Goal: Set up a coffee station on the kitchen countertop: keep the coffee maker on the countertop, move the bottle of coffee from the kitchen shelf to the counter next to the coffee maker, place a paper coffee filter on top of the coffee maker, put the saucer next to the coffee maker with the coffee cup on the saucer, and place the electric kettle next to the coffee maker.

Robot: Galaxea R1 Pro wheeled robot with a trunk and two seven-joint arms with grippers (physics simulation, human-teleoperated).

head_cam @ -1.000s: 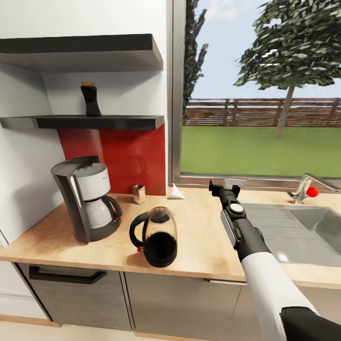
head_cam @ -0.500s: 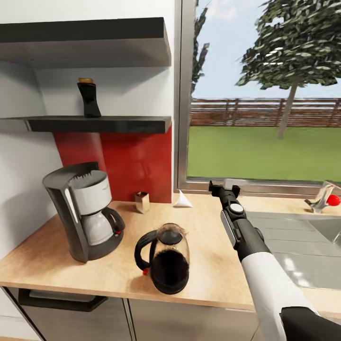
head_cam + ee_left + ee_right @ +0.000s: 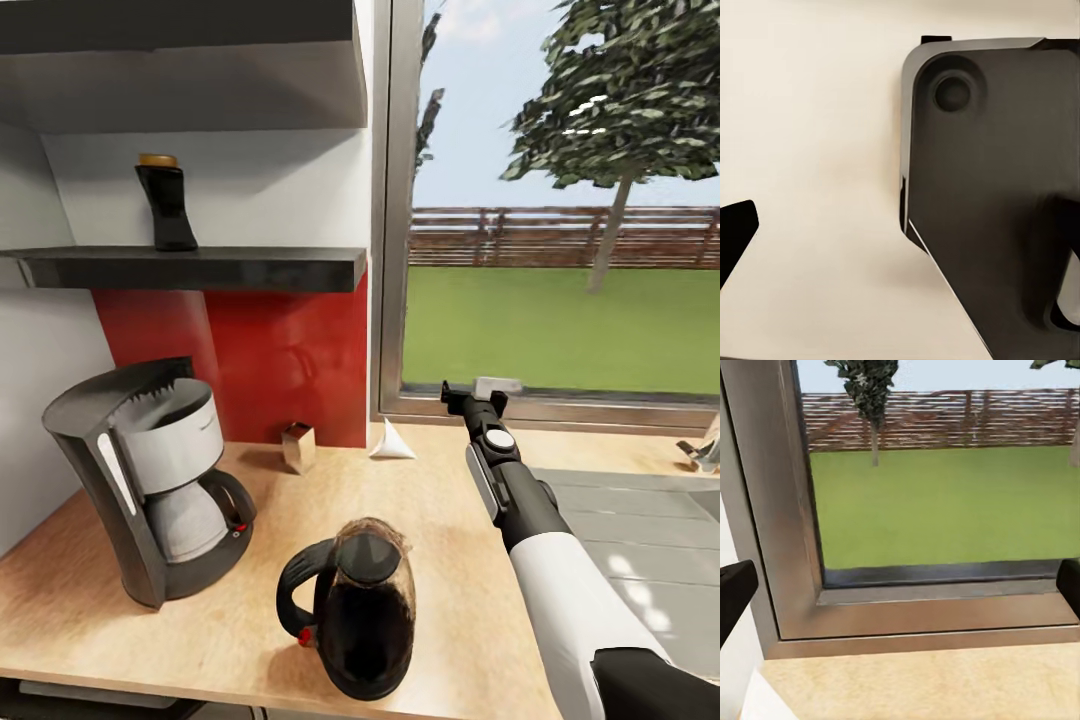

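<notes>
My right hand (image 3: 474,396) hovers near the window sill, fingers spread wide, holding nothing. I can't tell the left hand's state. The black glass electric kettle (image 3: 352,615) beside the grey coffee maker (image 3: 150,475) on the wooden counter (image 3: 450,520) looms closer than before; its base is fully in view.

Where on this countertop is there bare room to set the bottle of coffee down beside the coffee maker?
Bare wood lies between the coffee maker, the small brown cup at the red backsplash and the electric kettle. Another open strip runs between the kettle and the right arm, back to the paper coffee filter. The front edge by the kettle is tighter.
</notes>
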